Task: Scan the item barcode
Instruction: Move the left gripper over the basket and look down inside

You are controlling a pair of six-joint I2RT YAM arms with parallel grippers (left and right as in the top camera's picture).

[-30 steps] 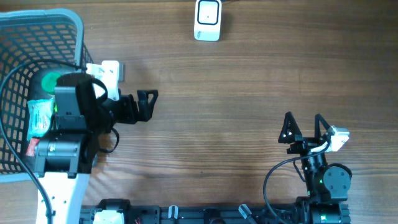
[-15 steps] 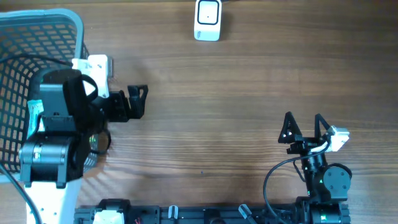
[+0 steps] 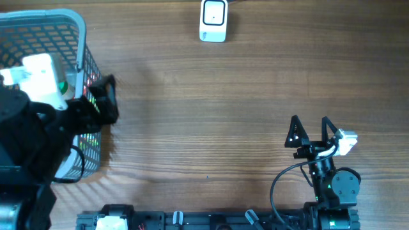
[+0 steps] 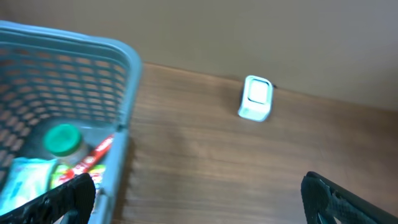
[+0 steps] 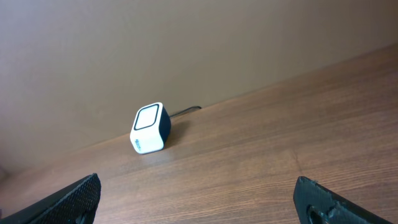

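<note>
Nothing was held yet. The left pincer (image 3: 105,101) hung with its jaws spread wide and empty over the right wall of the blue mesh basket (image 3: 38,19), at the left of the surface (image 3: 223,128). The right pincer (image 3: 311,124) stood at the near right, equally wide and empty.

The things to scan lay in the basket's bottom: a green-lidded jar (image 4: 62,140), a red and white tube (image 4: 99,149) leaning by the right wall, and a pale green packet (image 4: 25,180) nearest the camera. Which one was meant could not be told. The white scanner (image 3: 213,20) sat at the far edge, well apart from the basket, window up.

The jar looked rigid and probably light, with smooth sides that might slip. A hold across its lid or just under it seemed safest, leaving the label free to face the scanner. The packet looked soft and crinkly. It would likely sag and fold, so it wanted a pinch along one sealed edge. The tube seemed stiff and narrow, and best taken across its middle. No barcode was visible on any of them.
</note>
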